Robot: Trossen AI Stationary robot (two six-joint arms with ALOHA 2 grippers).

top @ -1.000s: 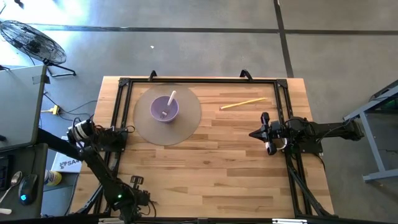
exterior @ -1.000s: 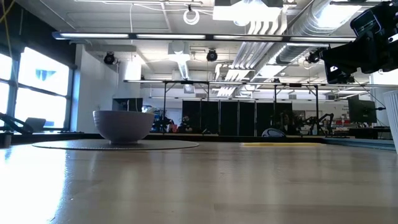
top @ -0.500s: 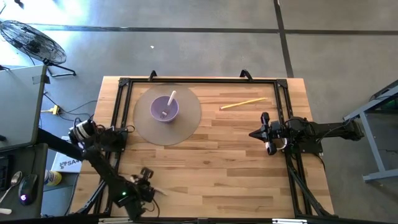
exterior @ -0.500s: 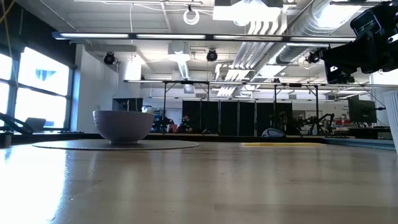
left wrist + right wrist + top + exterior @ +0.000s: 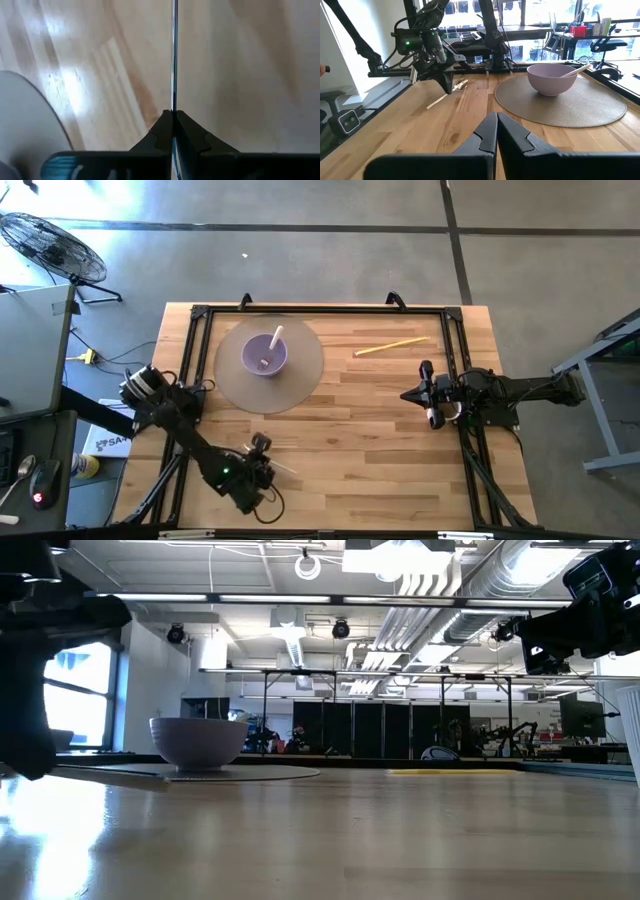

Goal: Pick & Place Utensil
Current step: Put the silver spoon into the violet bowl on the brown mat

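Note:
My left gripper [image 5: 264, 456] hangs over the table's near left part, tilted downward and shut on a thin, pale utensil [image 5: 284, 468] that sticks out toward the right. The right wrist view shows this gripper [image 5: 447, 89] with the utensil [image 5: 436, 102] slanting down from it. A purple bowl [image 5: 264, 356] with a light spoon [image 5: 275, 340] leaning in it stands on a round grey mat [image 5: 300, 380] at the far left. My right gripper [image 5: 408, 394] waits shut at the table's right side. My left gripper pinches the utensil's thin shaft [image 5: 173, 107] between its two fingertips, coming from above at a slant. The shaft runs on straight ahead past the fingers [image 5: 192, 131]. Its free end [image 5: 429, 106] slants down close to the tabletop; whether it touches the wood I cannot tell.
A yellow stick-like utensil [image 5: 392, 346] lies on the wood at the far right. A black metal frame [image 5: 320, 310] runs round the table's edges. Bare wood [image 5: 370, 440] stretches between the two grippers.
My left gripper has swung along the near edge toward the table's right and a little toward the far edge, rolling its wrist as it went. The utensil has come along with it and now points toward the right.

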